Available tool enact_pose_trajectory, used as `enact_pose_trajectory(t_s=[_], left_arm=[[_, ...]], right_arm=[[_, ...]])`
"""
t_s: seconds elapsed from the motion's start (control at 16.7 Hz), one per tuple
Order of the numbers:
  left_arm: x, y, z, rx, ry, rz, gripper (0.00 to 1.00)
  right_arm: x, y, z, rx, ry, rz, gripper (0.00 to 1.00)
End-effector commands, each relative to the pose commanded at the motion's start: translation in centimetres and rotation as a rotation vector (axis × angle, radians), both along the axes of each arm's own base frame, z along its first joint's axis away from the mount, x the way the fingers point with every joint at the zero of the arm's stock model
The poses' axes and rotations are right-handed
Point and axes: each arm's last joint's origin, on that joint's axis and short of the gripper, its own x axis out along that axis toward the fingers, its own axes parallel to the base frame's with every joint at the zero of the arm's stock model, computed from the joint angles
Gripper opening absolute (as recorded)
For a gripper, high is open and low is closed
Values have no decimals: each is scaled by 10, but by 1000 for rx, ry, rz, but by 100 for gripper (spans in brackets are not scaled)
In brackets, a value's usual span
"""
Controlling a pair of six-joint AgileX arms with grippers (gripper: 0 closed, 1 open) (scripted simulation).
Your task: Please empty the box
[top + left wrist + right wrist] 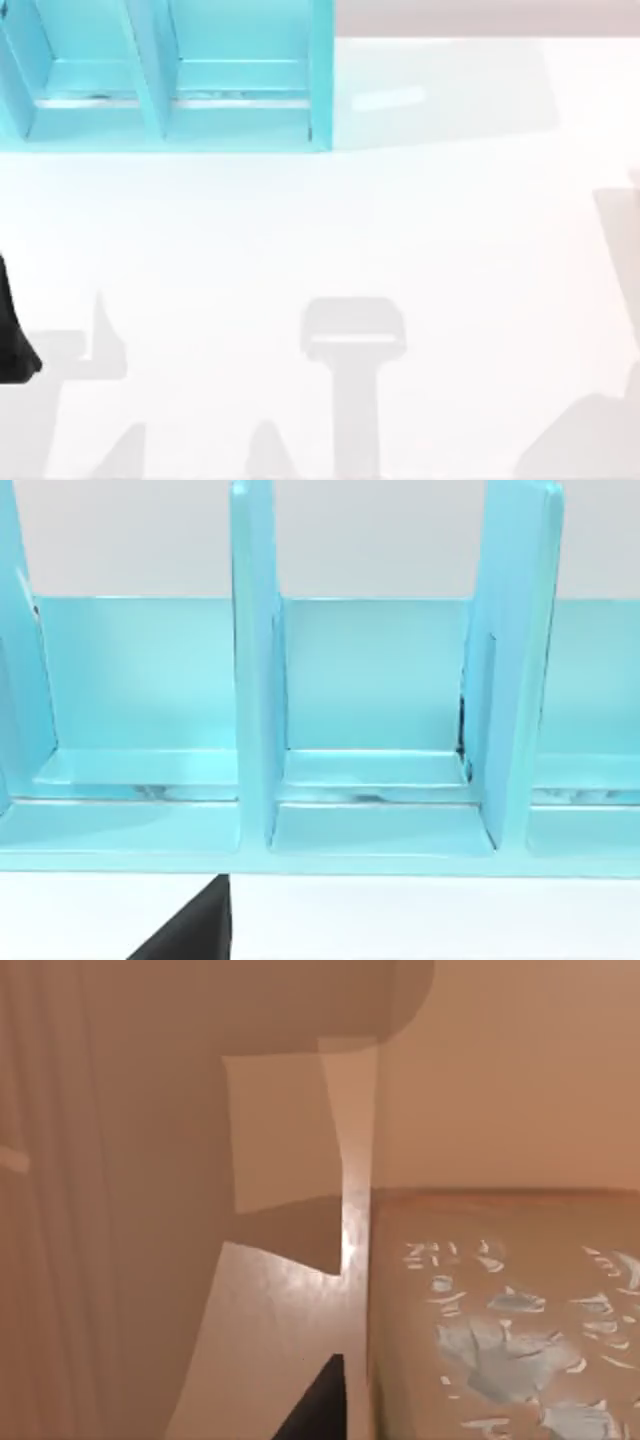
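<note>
The box [165, 110] is a light blue open rack with upright dividers, standing at the table's far left. In the left wrist view the box [380, 810] is seen close up from the front, and the compartments in sight hold nothing. A dark piece of my left arm [12, 330] shows at the table's left edge, well in front of the box. A dark part of my left gripper [190, 930] sits just short of the box's front lip. A dark part of my right gripper [318, 1405] hangs beside a brown slab.
The white table [400, 230] stretches in front of and to the right of the box, crossed by grey shadows. In the right wrist view a brown slab [500, 1340] with flaked pale blue patches lies against tan surfaces.
</note>
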Motion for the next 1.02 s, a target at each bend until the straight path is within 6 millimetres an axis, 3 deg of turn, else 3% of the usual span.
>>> enact_pose_trajectory(t_s=[0.36, 1.02], left_arm=[[0, 0, 0, 0, 0, 0, 100], [0, 0, 0, 0, 0, 0, 100]], right_arm=[[0, 0, 0, 0, 0, 0, 2], [1, -1, 5, -3, -5, -2, 0]])
